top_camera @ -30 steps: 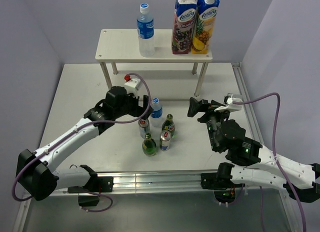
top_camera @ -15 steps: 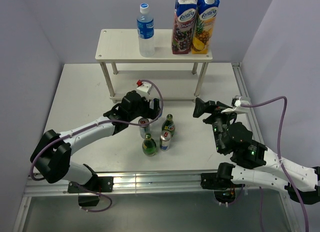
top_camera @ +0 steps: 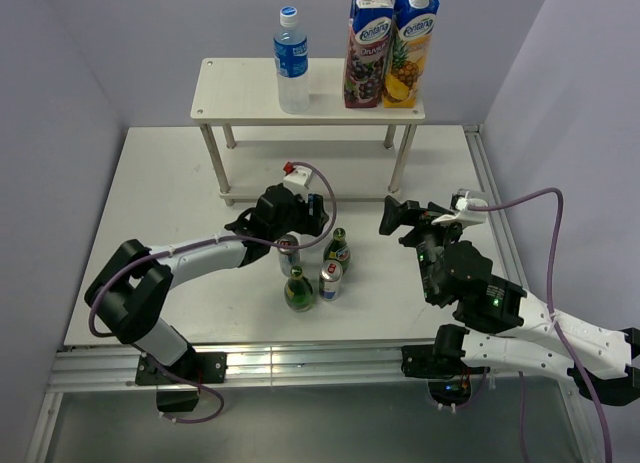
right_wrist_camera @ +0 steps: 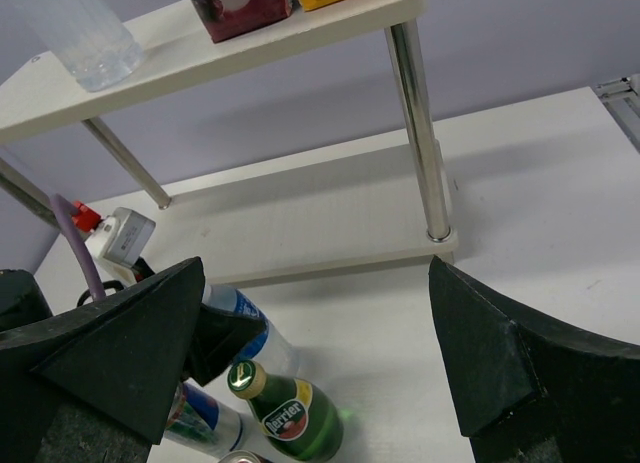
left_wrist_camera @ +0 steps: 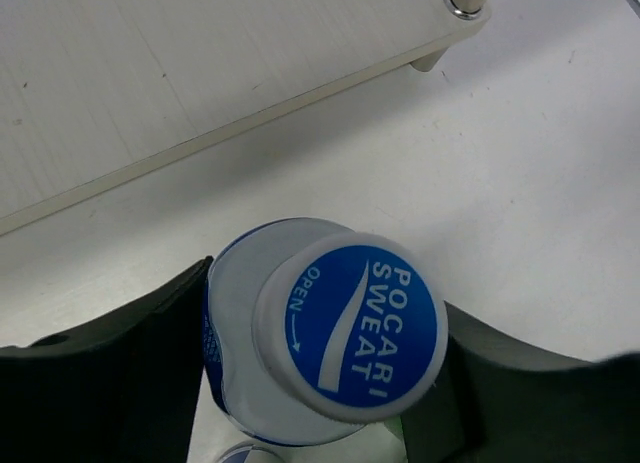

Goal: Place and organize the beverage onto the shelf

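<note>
A small Pocari Sweat bottle [left_wrist_camera: 340, 353] with a blue cap stands on the table in front of the shelf's lower board [left_wrist_camera: 150, 73]. My left gripper [left_wrist_camera: 325, 348] is shut on it, one black finger [left_wrist_camera: 120, 383] pressed against each side. From above, the left gripper [top_camera: 305, 215] covers the bottle. The right wrist view shows the same bottle [right_wrist_camera: 245, 328] held upright. My right gripper [top_camera: 400, 218] hangs open to the right with nothing between its fingers. The cream two-tier shelf [top_camera: 240, 93] stands at the back.
On the shelf's top board stand a water bottle [top_camera: 291, 63] and two juice cartons [top_camera: 368, 48] [top_camera: 412, 48]. Two green Perrier bottles [top_camera: 337, 248] [top_camera: 298, 291] and two cans [top_camera: 289, 253] [top_camera: 330, 278] cluster close beside the held bottle. Purple walls enclose the table.
My left gripper has moved right and forward onto the Pocari Sweat bottle and closed on it. The right gripper has stayed open and barely shifted.
</note>
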